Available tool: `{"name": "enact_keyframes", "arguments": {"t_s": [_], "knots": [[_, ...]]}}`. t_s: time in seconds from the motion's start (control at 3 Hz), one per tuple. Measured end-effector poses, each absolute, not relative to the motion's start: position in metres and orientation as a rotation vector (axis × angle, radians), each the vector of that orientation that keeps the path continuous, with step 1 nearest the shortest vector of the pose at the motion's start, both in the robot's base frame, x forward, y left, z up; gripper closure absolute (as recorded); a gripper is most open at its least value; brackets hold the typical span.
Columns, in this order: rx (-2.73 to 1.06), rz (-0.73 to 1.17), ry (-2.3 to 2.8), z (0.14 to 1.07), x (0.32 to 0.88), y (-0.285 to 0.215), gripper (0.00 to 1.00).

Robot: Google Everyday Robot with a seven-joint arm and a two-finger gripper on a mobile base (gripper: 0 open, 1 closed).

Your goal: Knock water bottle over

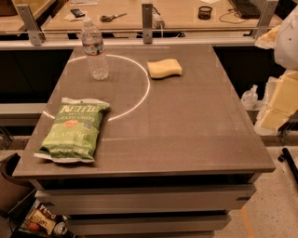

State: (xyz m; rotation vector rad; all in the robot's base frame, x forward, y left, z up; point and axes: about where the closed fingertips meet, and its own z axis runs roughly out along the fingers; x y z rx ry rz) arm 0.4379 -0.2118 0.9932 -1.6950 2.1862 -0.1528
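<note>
camera view gives us one bottle (94,49), upright near the far left corner of the table (186,121), inside the white arc (148,83) marked on the top. its white cap is on and a label band wraps its upper part.

we count one sponge (164,68), lying flat to the right of the bottle, just outside the arc and apart from the bottle. one chip bag (74,132) lies flat near the front left edge, well apart from the bottle, its far end just beside the arc.

at the right edge we see pale robot parts (287,39). the sponge lies roughly between them and the bottle. they belong to the right gripper, but we cannot tell whether it is released or clenched.

beyond the table runs a desk (186,21) with one pair of scissors (111,17), one phone (77,12), one black cup (205,12) and one keyboard (244,7). one small pump bottle (249,96) sits low to the right of the table. a bin (42,218) with snack packs shows at the lower left.
</note>
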Motion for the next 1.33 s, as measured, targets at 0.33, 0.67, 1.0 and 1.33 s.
{"name": "enact_keyframes", "arguments": {"t_s": [0.33,0.67,1.0,1.33], "knots": [[-1.695,-0.153,2.186,0.993,0.438,-0.212,0.0],[-1.657,-0.08,2.165,0.992,0.445,-0.211,0.0],[-1.584,0.053,2.112,0.99,0.46,-0.205,0.0],[-1.473,0.206,2.031,0.993,0.469,-0.178,0.0]]}}
